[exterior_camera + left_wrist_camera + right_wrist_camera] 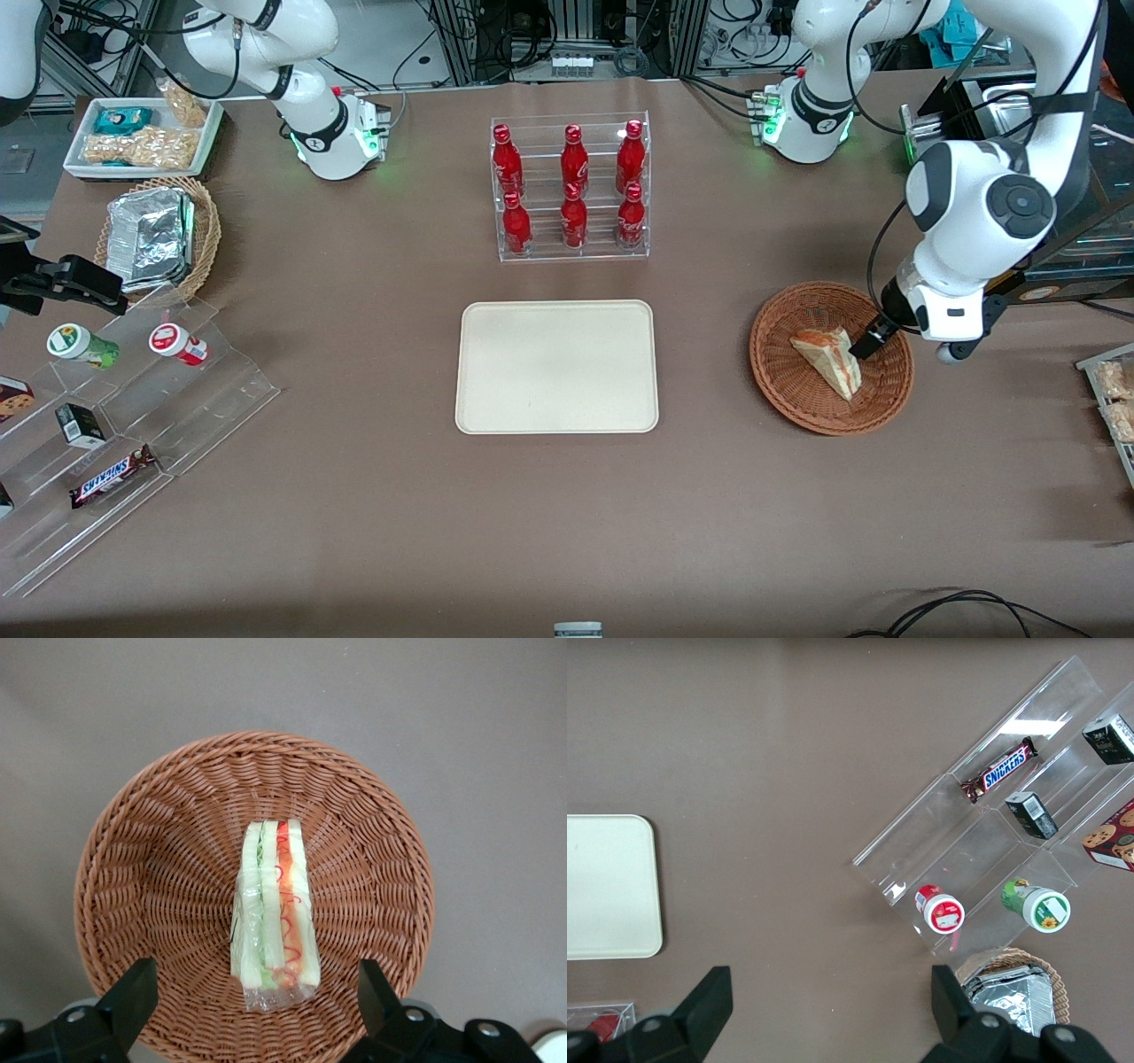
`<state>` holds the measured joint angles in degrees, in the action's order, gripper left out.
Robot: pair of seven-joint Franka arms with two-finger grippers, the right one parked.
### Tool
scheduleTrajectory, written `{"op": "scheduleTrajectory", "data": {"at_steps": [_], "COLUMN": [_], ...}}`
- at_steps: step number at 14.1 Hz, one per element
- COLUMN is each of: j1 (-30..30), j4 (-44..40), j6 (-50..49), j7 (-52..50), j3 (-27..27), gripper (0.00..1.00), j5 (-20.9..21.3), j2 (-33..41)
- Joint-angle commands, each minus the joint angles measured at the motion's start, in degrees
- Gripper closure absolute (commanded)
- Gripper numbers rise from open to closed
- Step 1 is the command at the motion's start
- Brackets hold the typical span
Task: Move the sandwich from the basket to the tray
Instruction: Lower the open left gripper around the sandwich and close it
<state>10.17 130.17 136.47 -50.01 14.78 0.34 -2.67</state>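
The sandwich [828, 359] [273, 912], a clear-wrapped wedge of white bread with red and green layers, lies in the reddish-brown wicker basket [780, 390] [159, 859] toward the working arm's end of the table. My gripper [873, 341] [257, 1001] hangs just above the basket, open, its two black fingers [133, 992] standing wide on either side of the sandwich's wrapped end and touching nothing. The cream tray [556, 365] [607, 886] lies flat at the table's middle, nothing on it.
A clear rack of several red bottles [571, 186] stands farther from the front camera than the tray. Toward the parked arm's end are a tan basket of foil packets [155, 235], a white snack tray [142, 135] and a clear stepped stand with snacks [115, 416].
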Motion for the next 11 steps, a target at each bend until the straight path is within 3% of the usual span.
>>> {"op": "scheduleTrajectory", "data": {"at_steps": [1, 7, 11], "j1": [-0.84, -2.43, -2.61], "j4": [2.01, 2.55, 2.9], "j6": [4.3, 12.49, 12.76], "j7": [-1.84, -1.84, -1.76], "j3": [-0.02, -0.02, -0.02], "gripper": [0.0, 0.0, 0.0], "j5": [0.36, 0.27, 0.27], "j2": [-0.4, -9.45, -11.21]}}
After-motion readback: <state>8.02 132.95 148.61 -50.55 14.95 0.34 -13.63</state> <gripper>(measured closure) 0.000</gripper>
